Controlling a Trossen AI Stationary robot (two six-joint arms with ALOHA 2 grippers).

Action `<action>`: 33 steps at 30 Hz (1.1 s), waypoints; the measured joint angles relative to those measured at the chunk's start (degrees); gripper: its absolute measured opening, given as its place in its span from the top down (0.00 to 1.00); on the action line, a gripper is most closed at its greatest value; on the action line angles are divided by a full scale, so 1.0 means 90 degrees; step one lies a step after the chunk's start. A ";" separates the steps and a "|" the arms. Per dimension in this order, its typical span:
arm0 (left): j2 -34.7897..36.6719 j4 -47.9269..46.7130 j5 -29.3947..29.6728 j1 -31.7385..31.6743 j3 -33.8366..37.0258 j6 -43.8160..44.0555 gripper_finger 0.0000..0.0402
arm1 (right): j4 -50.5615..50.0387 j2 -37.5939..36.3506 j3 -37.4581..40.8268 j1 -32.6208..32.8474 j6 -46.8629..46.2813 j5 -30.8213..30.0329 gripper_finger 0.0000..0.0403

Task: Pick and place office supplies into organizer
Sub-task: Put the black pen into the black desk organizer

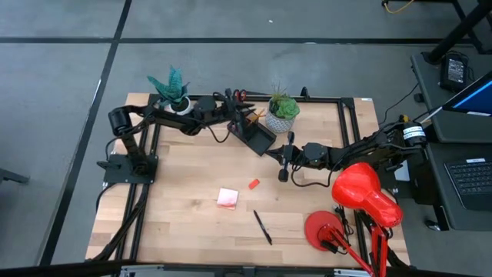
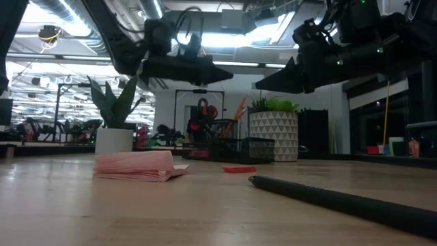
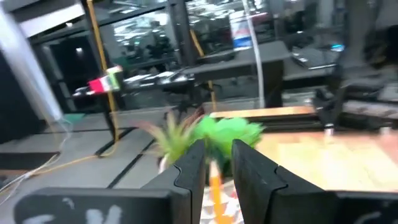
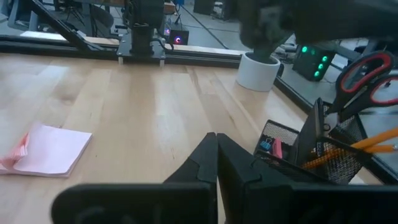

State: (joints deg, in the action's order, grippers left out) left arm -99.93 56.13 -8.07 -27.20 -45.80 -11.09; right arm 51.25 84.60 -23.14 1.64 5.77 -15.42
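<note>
Orange pencil point(image 3: 214, 186) below my empty left gripper point(image 3: 219, 163), in black mesh organizer point(image 1: 256, 131); right gripper point(image 4: 217, 155) shut, empty.

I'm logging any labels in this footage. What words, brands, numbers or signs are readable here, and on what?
No text can be read in any view.
Laptop screen at the table's right: lit blue, content too small to read.
Sticky-note pad: blank as far as shown.
Black pen: any print too small to tell.
</note>
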 joint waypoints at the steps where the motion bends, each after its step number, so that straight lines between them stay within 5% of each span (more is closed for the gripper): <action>1: 0.0105 -0.0160 -0.0048 0.0034 -0.0002 -0.0003 0.82 | -0.0009 0.0000 0.0000 0.0001 -0.0092 0.0000 0.98; 15: 0.2691 -0.4256 -0.0164 0.1141 0.0110 -0.1166 0.98 | -0.0151 0.0002 0.0000 0.0023 -0.0135 0.0008 0.98; 26: 0.4247 -0.2713 -0.0038 0.2440 0.2234 -0.0424 1.00 | -0.0133 0.0002 -0.0167 0.0379 -0.0106 0.0508 0.98; 33: 0.4708 -0.2404 0.0255 0.3031 0.3051 0.0091 1.00 | -0.1252 0.0002 -0.0781 0.0784 -0.0400 0.0503 0.98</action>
State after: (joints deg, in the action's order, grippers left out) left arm -57.56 34.49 -5.77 0.08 -18.34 -10.28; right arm 39.98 84.62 -30.16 8.70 2.17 -10.89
